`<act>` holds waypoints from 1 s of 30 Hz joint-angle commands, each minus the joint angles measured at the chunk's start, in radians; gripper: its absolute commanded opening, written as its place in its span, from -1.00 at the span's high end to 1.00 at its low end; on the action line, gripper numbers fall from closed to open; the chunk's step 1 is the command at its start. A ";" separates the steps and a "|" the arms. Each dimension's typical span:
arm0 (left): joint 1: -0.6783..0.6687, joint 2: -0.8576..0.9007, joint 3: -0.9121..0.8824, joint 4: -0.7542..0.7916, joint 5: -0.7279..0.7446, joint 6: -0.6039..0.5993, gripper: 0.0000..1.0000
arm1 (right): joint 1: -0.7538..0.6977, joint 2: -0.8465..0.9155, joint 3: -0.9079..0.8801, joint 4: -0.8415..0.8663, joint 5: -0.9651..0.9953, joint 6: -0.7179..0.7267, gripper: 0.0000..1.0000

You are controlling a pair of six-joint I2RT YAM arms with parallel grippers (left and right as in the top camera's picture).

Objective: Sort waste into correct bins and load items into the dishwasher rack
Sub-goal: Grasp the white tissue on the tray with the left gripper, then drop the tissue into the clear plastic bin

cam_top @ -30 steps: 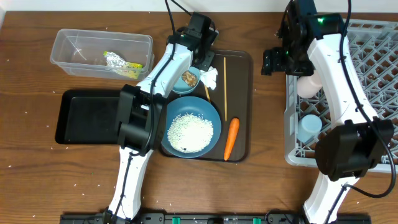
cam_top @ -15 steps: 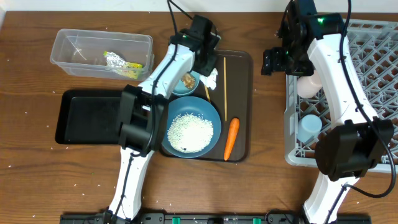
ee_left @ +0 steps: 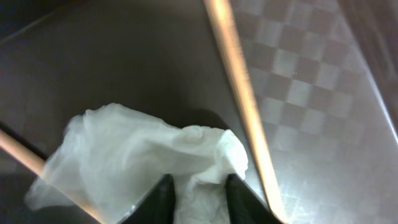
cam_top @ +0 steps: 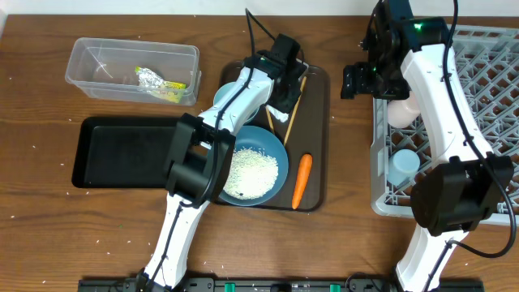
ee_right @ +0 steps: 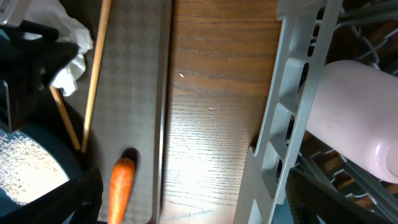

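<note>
My left gripper [cam_top: 283, 96] is down on the dark brown serving tray [cam_top: 318, 97], shut on the crumpled white tissue [cam_top: 280, 111]. In the left wrist view the tissue [ee_left: 143, 155] is pinched between the fingers [ee_left: 199, 196], beside a chopstick [ee_left: 239, 93]. A chopstick [cam_top: 295, 104] lies tilted on the tray. The large blue bowl [cam_top: 276, 146] holds rice [cam_top: 250, 172]. The carrot [cam_top: 301, 180] lies to its right. The small light blue bowl is hidden under the left arm. My right gripper [cam_top: 354, 81] is open and empty, beside the grey rack [cam_top: 486, 89].
The clear tub [cam_top: 97, 57] at the back left holds the yellow-green and silver wrapper [cam_top: 158, 79]. The black tray [cam_top: 122, 150] lies in front of it. The pinkish-white cup [cam_top: 401, 109] and light blue cup [cam_top: 403, 168] sit in the rack's left side.
My left gripper has moved right from over the small bowl to the tissue and closed on it. The chopstick has tilted. The right arm has not moved.
</note>
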 commanded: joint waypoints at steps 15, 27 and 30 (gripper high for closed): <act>0.061 -0.193 0.087 -0.071 -0.064 -0.005 0.88 | -0.012 -0.014 0.012 0.000 0.014 0.002 -0.74; 0.363 -0.281 0.075 -0.119 -0.215 -0.005 0.88 | -0.012 -0.014 0.012 0.007 0.013 0.003 -0.75; 0.434 -0.274 0.060 -0.132 -0.213 -0.010 0.87 | -0.012 -0.014 0.012 0.011 0.013 0.003 -0.75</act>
